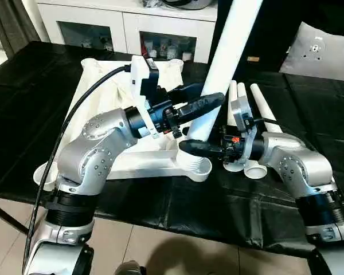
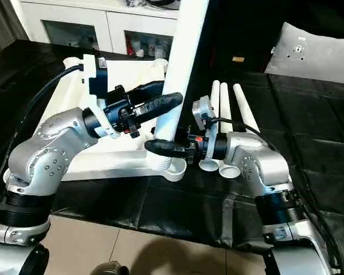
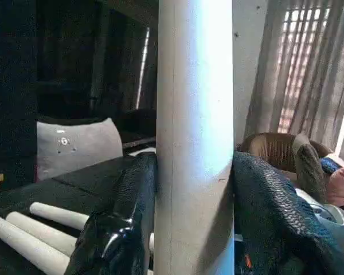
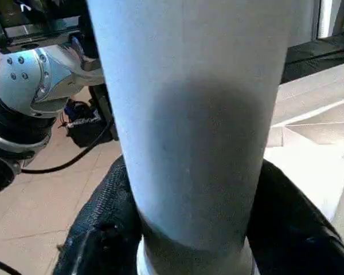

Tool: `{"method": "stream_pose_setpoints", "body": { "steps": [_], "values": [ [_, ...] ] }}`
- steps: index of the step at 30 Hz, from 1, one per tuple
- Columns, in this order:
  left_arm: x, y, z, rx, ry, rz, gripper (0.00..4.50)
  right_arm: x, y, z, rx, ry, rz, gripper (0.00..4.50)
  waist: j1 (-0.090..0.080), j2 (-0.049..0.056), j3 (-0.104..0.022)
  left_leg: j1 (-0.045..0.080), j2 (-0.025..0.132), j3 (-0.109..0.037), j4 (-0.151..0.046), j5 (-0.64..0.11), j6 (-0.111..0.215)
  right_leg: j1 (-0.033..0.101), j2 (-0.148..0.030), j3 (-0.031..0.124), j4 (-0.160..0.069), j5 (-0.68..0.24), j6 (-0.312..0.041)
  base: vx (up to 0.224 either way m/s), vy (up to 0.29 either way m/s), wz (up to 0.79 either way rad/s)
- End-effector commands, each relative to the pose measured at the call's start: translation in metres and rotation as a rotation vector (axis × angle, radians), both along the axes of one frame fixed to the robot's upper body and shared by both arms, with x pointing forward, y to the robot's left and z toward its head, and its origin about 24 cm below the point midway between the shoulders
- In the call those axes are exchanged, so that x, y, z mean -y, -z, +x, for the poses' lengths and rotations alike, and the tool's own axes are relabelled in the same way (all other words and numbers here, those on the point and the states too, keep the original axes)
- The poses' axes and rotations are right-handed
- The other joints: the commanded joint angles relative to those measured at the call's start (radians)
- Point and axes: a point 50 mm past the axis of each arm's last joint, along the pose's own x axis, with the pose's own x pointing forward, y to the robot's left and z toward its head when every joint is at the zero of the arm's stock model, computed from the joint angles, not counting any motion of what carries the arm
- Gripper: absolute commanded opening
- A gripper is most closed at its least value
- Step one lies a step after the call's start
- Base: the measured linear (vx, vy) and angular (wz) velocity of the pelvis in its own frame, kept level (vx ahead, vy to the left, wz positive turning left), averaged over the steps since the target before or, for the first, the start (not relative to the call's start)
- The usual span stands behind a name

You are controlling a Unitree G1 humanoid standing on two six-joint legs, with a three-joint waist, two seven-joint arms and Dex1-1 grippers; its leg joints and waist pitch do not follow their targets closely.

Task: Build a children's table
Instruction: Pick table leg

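The children's table top (image 1: 103,86) lies upside down on the black surface. One white leg (image 1: 229,46) stands upright in its near right corner socket (image 1: 198,166). My left gripper (image 1: 209,94) is shut on this leg partway up; in the left wrist view its black fingers (image 3: 126,217) press the leg (image 3: 192,143) from both sides. My right gripper (image 1: 198,140) grips the same leg lower down, just above the socket, with its fingers (image 4: 103,223) hugging the leg (image 4: 189,114). Three more white legs (image 1: 264,109) lie side by side right of the top.
A white cabinet with glass doors (image 1: 126,28) stands behind the black-covered work surface (image 1: 34,86). A grey panel (image 1: 324,51) rests at the back right. A black cable (image 1: 74,109) arcs over my left arm. Tiled floor lies below the near edge.
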Motion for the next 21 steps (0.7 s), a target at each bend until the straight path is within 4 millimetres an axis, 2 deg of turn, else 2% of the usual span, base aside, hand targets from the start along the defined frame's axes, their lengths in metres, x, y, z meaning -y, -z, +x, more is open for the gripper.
{"method": "stream_pose_setpoints", "body": {
  "steps": [1, 3, 4, 12, 13, 15, 17, 18, 21],
  "values": [
    [0.006, -0.006, -0.004, 0.030, 0.035, -0.005, 1.79, -0.002, -0.004, 0.000, 0.006, -0.011, 0.005, 1.98, 0.004, -0.008, -0.074, 0.015, 0.060, -0.009, -0.058, -0.056, 0.059, 0.058, -0.089, 0.035, -0.066, 0.055, -0.257, 0.000, 0.000, 0.00],
    [0.006, -0.006, -0.004, 0.032, 0.029, -0.007, 1.79, -0.002, -0.003, 0.000, 0.001, -0.013, 0.005, 1.95, 0.003, -0.008, -0.074, 0.014, 0.060, -0.009, -0.059, -0.057, 0.058, 0.057, -0.087, 0.034, -0.066, 0.051, -0.256, 0.000, 0.000, 0.00],
    [0.006, -0.006, -0.003, 0.032, 0.028, -0.007, 1.79, -0.002, -0.002, -0.001, -0.003, -0.014, 0.005, 1.95, 0.003, -0.012, -0.074, 0.015, 0.060, -0.008, -0.059, -0.057, 0.059, 0.058, -0.089, 0.035, -0.066, 0.046, -0.255, 0.000, 0.000, 0.00],
    [0.009, -0.002, -0.005, -0.019, 0.032, -0.014, 1.79, -0.005, 0.000, -0.003, -0.008, 0.003, 0.013, 1.91, 0.001, -0.009, -0.074, 0.014, 0.059, -0.008, -0.057, -0.054, 0.058, 0.057, -0.088, 0.035, -0.067, 0.048, -0.254, 0.000, 0.000, 0.00],
    [0.010, -0.002, -0.005, -0.022, 0.037, -0.012, 2.14, -0.005, 0.000, -0.003, -0.008, 0.007, 0.012, 1.91, 0.002, -0.009, -0.075, 0.015, 0.059, -0.008, -0.057, -0.049, 0.059, 0.058, -0.087, 0.035, -0.066, 0.053, -0.255, 0.000, 0.000, 0.00],
    [0.013, -0.001, -0.008, -0.030, 0.066, 0.005, 2.49, -0.007, 0.003, -0.003, -0.003, 0.025, 0.007, 1.91, 0.002, -0.008, -0.075, 0.015, 0.059, -0.008, -0.057, -0.052, 0.058, 0.057, -0.088, 0.035, -0.066, 0.049, -0.255, 0.000, 0.000, 0.00],
    [0.017, -0.001, -0.012, -0.034, 0.098, 0.005, 2.58, -0.009, 0.004, -0.002, 0.001, 0.046, 0.004, 1.91, 0.002, -0.008, -0.075, 0.016, 0.060, -0.008, -0.058, -0.051, 0.054, 0.056, -0.088, 0.035, -0.065, 0.048, -0.255, 0.000, 0.000, 0.00],
    [0.020, -0.001, -0.015, -0.027, 0.110, 0.012, 2.83, -0.011, 0.005, -0.001, 0.007, 0.060, -0.003, 1.91, 0.002, -0.008, -0.075, 0.015, 0.060, -0.008, -0.058, -0.051, 0.053, 0.056, -0.088, 0.035, -0.065, 0.053, -0.257, 0.000, 0.000, 0.00],
    [0.027, 0.000, -0.017, -0.019, 0.116, 0.014, 2.92, -0.016, 0.008, 0.003, 0.025, 0.117, -0.018, 1.91, 0.000, -0.008, -0.073, 0.015, 0.059, -0.008, -0.059, -0.059, 0.045, 0.055, -0.088, 0.035, -0.068, 0.038, -0.250, 0.000, 0.000, 0.00]
  ]
}}
